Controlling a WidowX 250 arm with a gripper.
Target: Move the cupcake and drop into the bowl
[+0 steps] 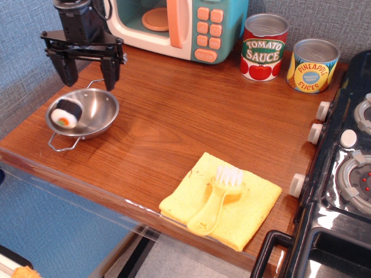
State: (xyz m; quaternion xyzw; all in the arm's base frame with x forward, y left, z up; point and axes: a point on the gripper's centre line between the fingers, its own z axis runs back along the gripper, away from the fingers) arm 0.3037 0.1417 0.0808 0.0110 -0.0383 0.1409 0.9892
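Right now I see my gripper (88, 74) hanging just above the far rim of the bowl (99, 124), its two black fingers (111, 74) spread wide apart with nothing between them and nothing touching them. The cupcake (65, 113) lies inside the bowl, on its side against the left wall, its white end face with the orange and green centre turned toward the camera. The bowl sits near the front-left corner of the wooden counter (174, 116), one wire handle pointing to the back under my gripper and the other toward the front edge, which is close by. The blue wall (23, 63) runs just left of the bowl and of my gripper, so that side is tight. Behind my gripper stands the toy microwave (179, 26), near enough that the arm body overlaps it in this view. To the right of the bowl the counter is bare wood for a wide stretch, up to the tomato sauce can (264, 46) and the pineapple can (313, 65) at the back and the stove (342, 174) at the right edge. The yellow cloth (249, 211) with the yellow brush (217, 200) on it lies at the front edge, well apart from the bowl.
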